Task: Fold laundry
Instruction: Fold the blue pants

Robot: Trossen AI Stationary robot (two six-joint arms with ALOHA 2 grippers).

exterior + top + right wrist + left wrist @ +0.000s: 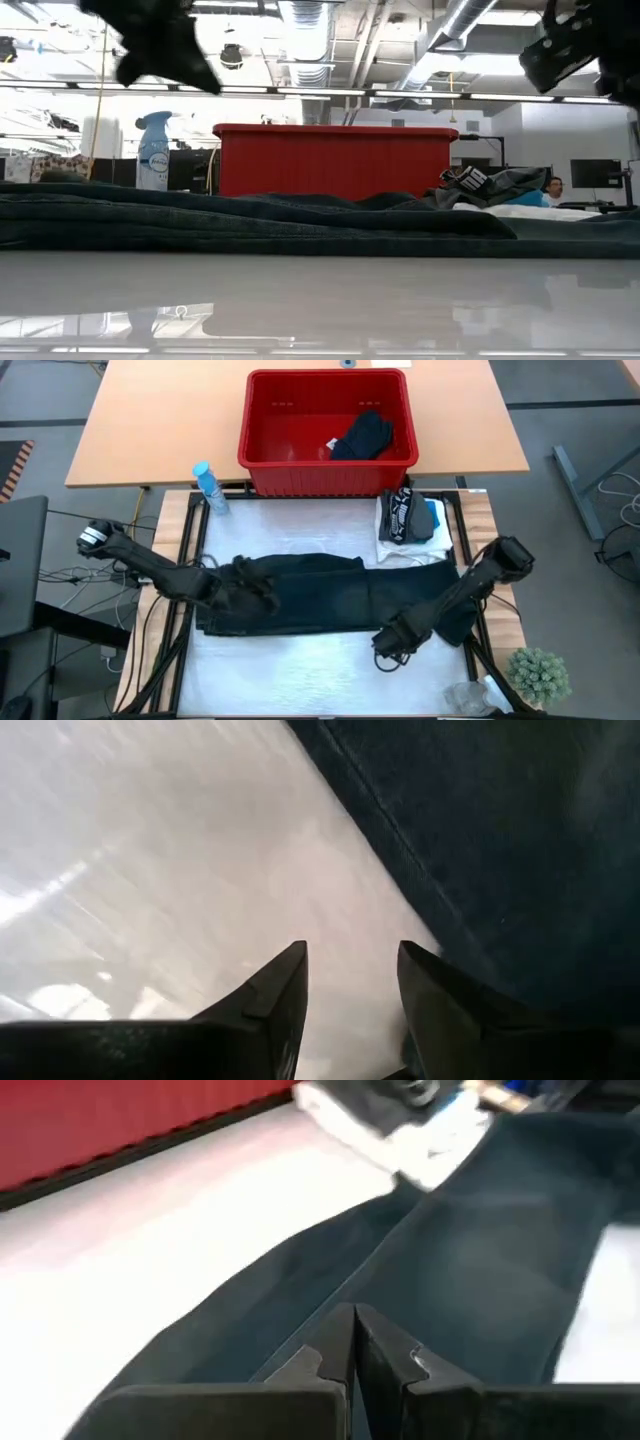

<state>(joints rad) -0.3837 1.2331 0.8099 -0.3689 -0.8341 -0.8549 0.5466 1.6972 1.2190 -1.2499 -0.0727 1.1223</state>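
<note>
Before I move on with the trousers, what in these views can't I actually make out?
- Left gripper: shut, but the high view's dark trousers hide whether it pinches cloth.
- Right gripper: open over the white mat; its wrist view cuts off most of the trousers.
- Folded pile: too small in the high view to count.
- Dark garment in the red basket: type unclear.

The long trousers (330, 595) are dark, matt woven cloth with a stitched seam. Under them the table cover (300, 670) is white, smooth and glossy, mirroring the room. Behind the trousers, the basket (325, 465) is red ribbed plastic, standing on a matt pale wood desk (150, 430). The right gripper's fingers (275, 990) look matt black plastic.
</note>
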